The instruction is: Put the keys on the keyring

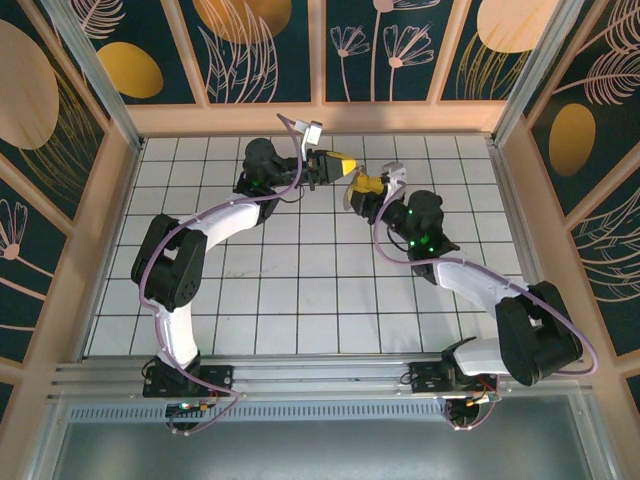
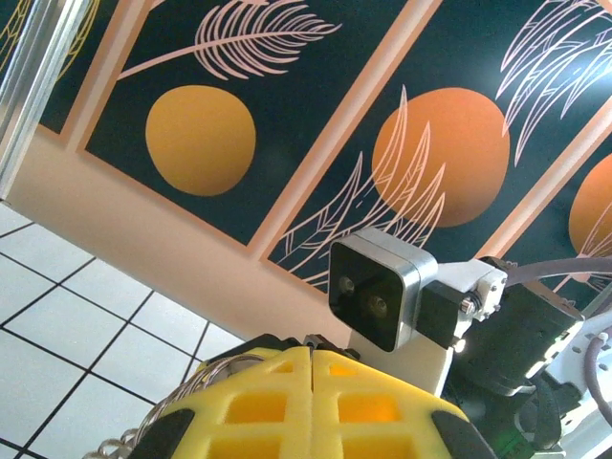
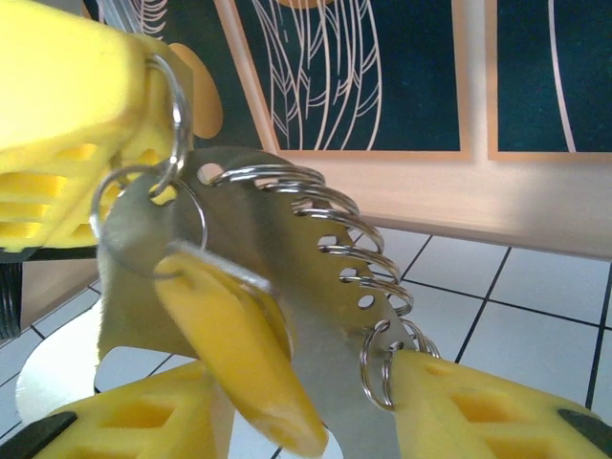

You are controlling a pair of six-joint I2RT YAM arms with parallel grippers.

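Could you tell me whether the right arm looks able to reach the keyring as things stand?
Probably yes: the keyring hangs from the shut left fingers, just between the open right fingers, with nothing blocking; its lowest ring seems to touch one of them.

On the near side of the left gripper [image 1: 345,163], and out to its left, the tiled table [image 1: 250,290] lies bare and open to a pass. On its right the right gripper [image 1: 362,186] stands just beside it, with the keyring [image 3: 337,251] strung between them and the yellow key [image 3: 239,354] hanging in that gap. Behind it, the back wall [image 1: 320,118] is near.
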